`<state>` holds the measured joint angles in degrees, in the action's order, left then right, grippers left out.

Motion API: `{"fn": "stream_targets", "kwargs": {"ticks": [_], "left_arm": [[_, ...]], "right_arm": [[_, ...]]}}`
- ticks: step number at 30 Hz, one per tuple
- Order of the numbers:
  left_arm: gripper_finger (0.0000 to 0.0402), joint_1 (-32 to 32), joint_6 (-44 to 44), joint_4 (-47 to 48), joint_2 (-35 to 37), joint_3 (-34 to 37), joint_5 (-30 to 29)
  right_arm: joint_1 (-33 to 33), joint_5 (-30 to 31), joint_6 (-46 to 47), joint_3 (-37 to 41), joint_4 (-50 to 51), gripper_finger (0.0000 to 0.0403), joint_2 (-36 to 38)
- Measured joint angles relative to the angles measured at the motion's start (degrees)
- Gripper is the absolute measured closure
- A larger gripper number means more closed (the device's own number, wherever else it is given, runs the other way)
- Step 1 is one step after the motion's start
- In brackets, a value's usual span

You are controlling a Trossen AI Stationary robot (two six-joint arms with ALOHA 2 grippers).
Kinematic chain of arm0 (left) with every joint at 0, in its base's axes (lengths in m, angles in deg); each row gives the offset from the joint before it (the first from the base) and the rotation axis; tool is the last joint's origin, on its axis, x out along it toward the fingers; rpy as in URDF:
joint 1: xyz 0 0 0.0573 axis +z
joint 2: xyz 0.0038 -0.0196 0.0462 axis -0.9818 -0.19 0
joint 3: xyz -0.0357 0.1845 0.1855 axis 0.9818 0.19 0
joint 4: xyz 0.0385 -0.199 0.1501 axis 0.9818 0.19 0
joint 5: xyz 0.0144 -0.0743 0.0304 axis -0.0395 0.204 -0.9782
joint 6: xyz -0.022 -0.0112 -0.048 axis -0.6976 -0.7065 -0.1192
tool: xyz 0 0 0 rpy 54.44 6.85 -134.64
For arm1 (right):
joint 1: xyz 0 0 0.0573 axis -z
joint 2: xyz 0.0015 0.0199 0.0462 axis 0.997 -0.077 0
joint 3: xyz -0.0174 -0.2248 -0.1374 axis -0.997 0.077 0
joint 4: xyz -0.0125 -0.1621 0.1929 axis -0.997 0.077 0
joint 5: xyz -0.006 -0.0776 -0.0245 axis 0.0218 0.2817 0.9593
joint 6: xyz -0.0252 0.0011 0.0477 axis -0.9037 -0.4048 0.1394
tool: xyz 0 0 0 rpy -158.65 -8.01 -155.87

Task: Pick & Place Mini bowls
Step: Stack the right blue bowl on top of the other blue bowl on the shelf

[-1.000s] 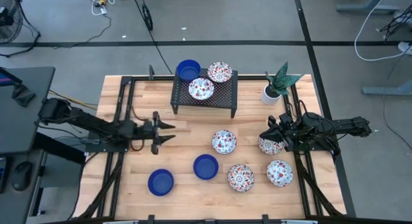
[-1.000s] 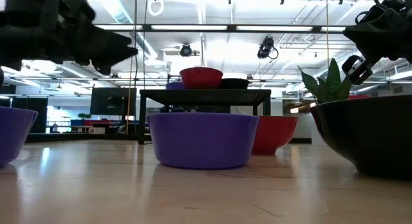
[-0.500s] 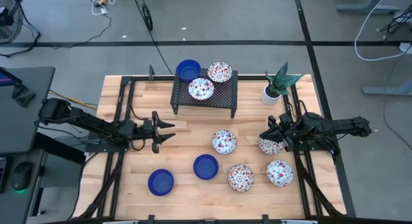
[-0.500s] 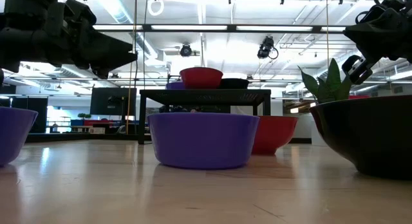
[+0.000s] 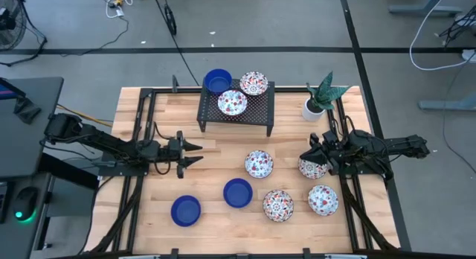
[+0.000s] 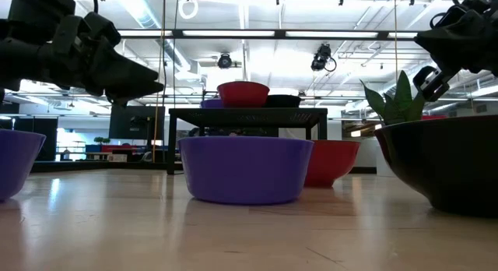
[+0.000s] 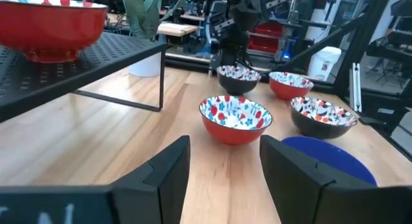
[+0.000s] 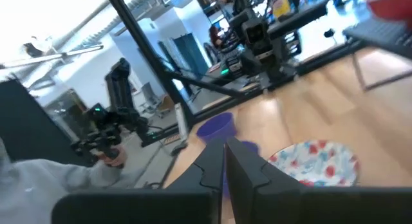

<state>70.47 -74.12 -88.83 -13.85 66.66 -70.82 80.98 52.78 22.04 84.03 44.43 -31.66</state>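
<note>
High view: the desk, wood-topped, carries a black mesh rack at the far side holding three mini bowls, one blue and two floral. Six more sit on the desk nearer the front: two blue, four floral.

Left hand hovers left of centre, fingers spread wide, nothing held, aimed toward the central floral bowl.

Right hand hovers well above the rightmost upper floral bowl; fingers close together.

Bowls look glazed, rigid, light, likely slippery and chip-prone. Best hold: pinch the rim wall, one finger inside, one outside.
</note>
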Motion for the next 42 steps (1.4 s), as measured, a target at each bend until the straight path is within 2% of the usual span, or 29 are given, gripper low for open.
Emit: {"fn": "stream_targets", "kwargs": {"ticks": [5, 10, 14, 18, 24, 27, 31, 38, 42], "left_arm": [[0.0209, 0.1, 3.1, -0.4, 0.0, 0.0, -0.3], [0.0209, 0.1, 4.4, -3.0, 0.0, 0.0, -1.6], [0.0209, 0.1, 4.4, -3.1, 0.0, 0.0, -1.6], [0.0209, 0.1, 4.3, -3.6, 0.0, 0.0, -2.1], [0.0209, 0.1, 4.1, -4.7, 0.0, 0.0, -2.2], [0.0209, 0.1, 4.2, -5.0, 0.0, 0.0, -3.1], [0.0209, 0.1, 4.8, -5.9, 0.0, 0.0, -5.5], [0.0209, 0.1, 5.0, -6.9, 0.0, 0.0, -5.6], [0.0209, 0.1, 4.9, -6.9, 0.0, 0.0, -5.6]], "right_arm": [[0.0, 1.8, -2.9, 0.0, -1.8, 0.0382, 0.0], [-0.1, 13.5, -4.8, 0.0, -4.9, 0.0382, 0.0], [-0.6, 13.3, -2.8, -0.1, -10.4, 0.0382, -3.4], [-3.9, 12.5, -4.6, 0.0, -21.2, 0.0382, -13.0], [-9.6, 12.8, -13.4, 0.0, -43.6, 0.0382, -34.2], [-11.2, 12.8, -17.7, -1.9, -48.8, 0.0382, -44.8], [-11.8, 11.4, -20.9, -12.2, -43.8, 0.0382, -58.4], [-11.8, 2.2, -30.2, -35.3, -17.1, 0.0378, -78.3], [-11.8, -5.3, -34.9, -44.6, -5.8, 0.0355, -86.5]]}}
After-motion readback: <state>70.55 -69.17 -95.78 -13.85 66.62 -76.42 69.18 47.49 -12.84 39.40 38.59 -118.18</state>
